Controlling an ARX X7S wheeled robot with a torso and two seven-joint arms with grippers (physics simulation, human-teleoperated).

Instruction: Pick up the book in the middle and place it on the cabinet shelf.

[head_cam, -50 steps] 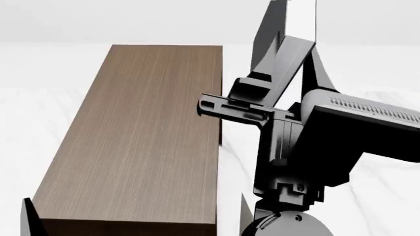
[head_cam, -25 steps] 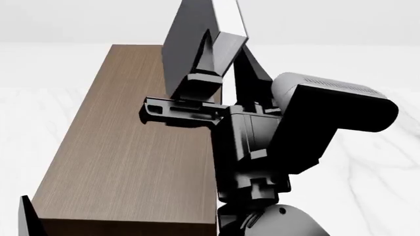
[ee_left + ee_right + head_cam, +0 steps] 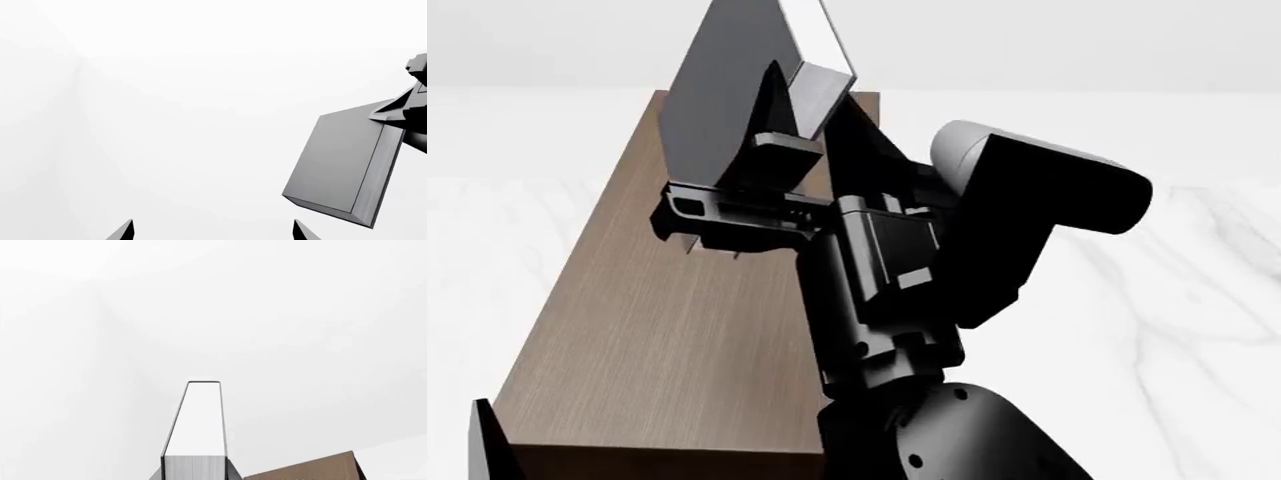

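The right gripper (image 3: 777, 130) was shut tight on the book (image 3: 727, 95), one finger on each cover. It held the book near one end, so most of the book stuck up and out past the fingers. The book was up in the air, leaning a bit, over the brown top of the cabinet shelf (image 3: 614, 340). It was not touching the top yet. In the right wrist view the white page edges (image 3: 197, 425) pointed away from the arm, with a corner of the cabinet shelf (image 3: 307, 469) showing beside them.

The arm probably held the book high so it could clear the edge of the cabinet before coming down. The flat top looked wide enough for the book to lie on.

The left gripper (image 3: 212, 232) was apart from the book and held nothing. Only its two finger tips showed, with a wide gap between them. It looked across at the grey book (image 3: 343, 165) from the side.
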